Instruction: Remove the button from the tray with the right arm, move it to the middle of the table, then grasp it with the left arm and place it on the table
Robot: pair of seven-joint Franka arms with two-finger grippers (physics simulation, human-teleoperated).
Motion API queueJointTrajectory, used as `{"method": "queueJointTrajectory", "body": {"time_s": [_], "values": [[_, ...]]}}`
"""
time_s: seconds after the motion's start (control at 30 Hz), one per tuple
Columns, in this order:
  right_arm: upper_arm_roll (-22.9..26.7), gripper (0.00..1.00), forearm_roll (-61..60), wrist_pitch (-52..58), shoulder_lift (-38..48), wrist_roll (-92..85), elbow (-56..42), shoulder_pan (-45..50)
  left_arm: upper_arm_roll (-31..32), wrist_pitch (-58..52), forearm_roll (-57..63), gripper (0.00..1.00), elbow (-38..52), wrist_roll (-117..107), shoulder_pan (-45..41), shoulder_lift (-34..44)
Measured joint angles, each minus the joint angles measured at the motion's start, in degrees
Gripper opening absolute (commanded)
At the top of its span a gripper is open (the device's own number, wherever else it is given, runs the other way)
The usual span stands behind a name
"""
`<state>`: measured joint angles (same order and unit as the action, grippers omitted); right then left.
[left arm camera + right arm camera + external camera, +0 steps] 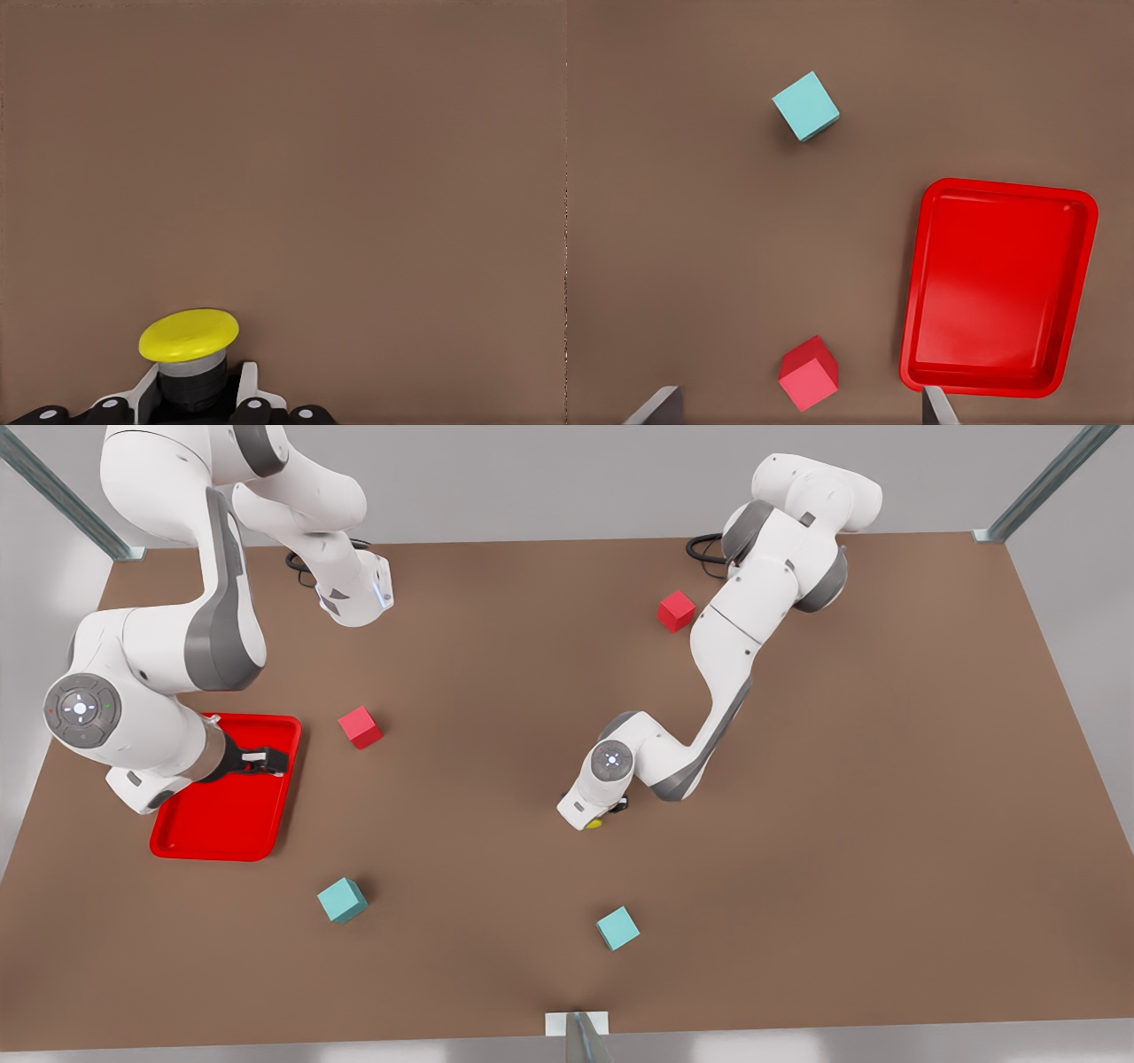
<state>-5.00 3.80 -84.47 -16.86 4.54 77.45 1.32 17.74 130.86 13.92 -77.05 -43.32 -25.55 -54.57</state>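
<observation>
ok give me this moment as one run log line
phase: left-arm placing | button: in left hand, low at table middle | right hand: open above tray | tray: nothing in it

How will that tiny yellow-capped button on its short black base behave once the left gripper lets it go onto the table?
The yellow-capped button looks rigid, so it probably won't deform in the left gripper, whose fingers sit against its black base. Its cap overhangs the narrower base, so it may tip if released tilted. On its side, the round shape could roll across the flat brown table.
</observation>
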Motion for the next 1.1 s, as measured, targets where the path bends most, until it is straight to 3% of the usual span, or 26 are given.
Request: {"method": "queueJointTrajectory", "body": {"time_s": [0.27, 0.33, 0.47, 0.57, 0.77, 1.1], "values": [[-0.02, 1.0, 0.06, 0.07, -1.78, -0.15, 0.26, 4.24, -1.13, -6.06, 0.24, 0.45, 3.94, 0.34, -0.22, 3.19], [0.11, 1.0, 0.1, 0.1, -2.1, -0.18, -0.07, 4.87, -6.84, -10.84, 0.3, 0.45, 5.46, -0.23, -3.84, 4.33], [0.32, 1.0, -0.23, 0.41, -2.19, -0.26, -0.39, 2.91, -26.22, -20.54, 0.3, 0.45, 8.85, -7.73, -18.35, 4.95], [0.35, 1.0, -0.37, 0.63, -2.2, -0.32, -0.43, 1.86, -32.69, -26.44, 4.15, 0.45, 9.1, -18.27, -24.15, 4.48], [0.35, 1.0, -0.44, 0.84, -2.2, -0.41, -0.5, 1.35, -33.69, -37.2, 18.42, 0.46, 7.78, -44.87, -25.42, 3.11], [0.35, 1.0, -0.2, 0.93, -2.2, -0.49, -0.51, 1.46, -33.53, -46.27, 29.22, 0.46, 2.57, -80.19, -26.74, -3.31]]}}
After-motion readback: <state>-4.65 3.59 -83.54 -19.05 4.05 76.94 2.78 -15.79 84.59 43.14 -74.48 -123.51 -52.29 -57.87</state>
